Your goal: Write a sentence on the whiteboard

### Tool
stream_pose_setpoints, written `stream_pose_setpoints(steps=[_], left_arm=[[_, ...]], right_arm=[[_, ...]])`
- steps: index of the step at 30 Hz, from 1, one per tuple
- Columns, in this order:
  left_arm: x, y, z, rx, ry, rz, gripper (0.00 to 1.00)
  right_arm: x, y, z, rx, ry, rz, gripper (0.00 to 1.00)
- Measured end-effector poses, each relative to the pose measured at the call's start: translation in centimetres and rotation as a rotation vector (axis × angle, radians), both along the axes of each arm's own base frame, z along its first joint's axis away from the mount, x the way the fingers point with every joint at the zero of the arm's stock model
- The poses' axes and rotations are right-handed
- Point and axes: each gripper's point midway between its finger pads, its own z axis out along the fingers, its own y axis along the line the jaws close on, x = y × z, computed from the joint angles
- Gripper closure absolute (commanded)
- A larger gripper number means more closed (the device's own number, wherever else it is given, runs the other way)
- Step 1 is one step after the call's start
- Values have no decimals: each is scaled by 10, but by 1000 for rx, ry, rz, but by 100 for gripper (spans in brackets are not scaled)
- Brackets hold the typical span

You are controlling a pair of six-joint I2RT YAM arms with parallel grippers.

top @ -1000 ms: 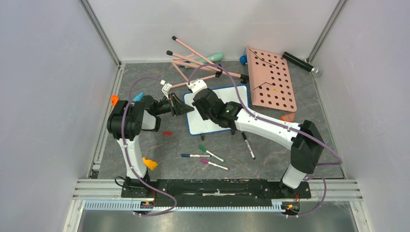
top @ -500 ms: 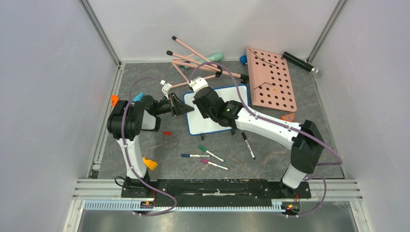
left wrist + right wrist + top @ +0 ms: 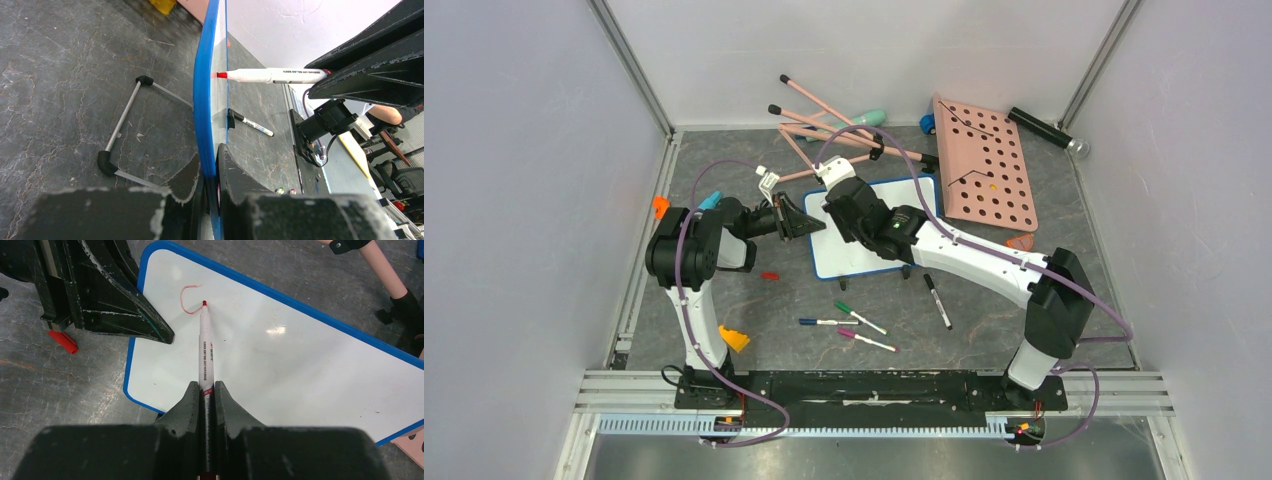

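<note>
Where the table ran nearest the arm bases, loose pens: a green pen (image 3: 860, 317) and a black pen (image 3: 937, 301) lay unused, apart from the board.
Left jaws: almost shut, clamped on the blue left rim of the whiteboard (image 3: 203, 115), which stood propped mid-table.
Right jaws: fully shut on the red marker (image 3: 205, 350), its tip on the board.
Change: within the last second the right wrist had crept slightly farther away. The sentence (image 3: 182, 299) was only one red hook, so I judged nearly all the writing remained.
Obstacles: the clamp crowded that corner; pink rods (image 3: 824, 125) and a pegboard (image 3: 989, 165) lay just beyond.
</note>
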Motion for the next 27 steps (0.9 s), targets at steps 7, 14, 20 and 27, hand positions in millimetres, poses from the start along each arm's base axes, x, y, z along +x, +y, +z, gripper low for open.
stream_pose_setpoints(steps=[7,14,20,27], left_arm=[[0,0,0,0,0,0,98],[0,0,0,0,0,1,98],[0,0,0,0,0,1,98],[0,0,0,0,0,1,98]], right_arm=[[1,-1,0,-2,-1,-6,100],[2,-2,0,-2,-1,-8,100],[1,-2,0,-2,1,-7,100],[-2,-8,-4,-7,7,-11,100]])
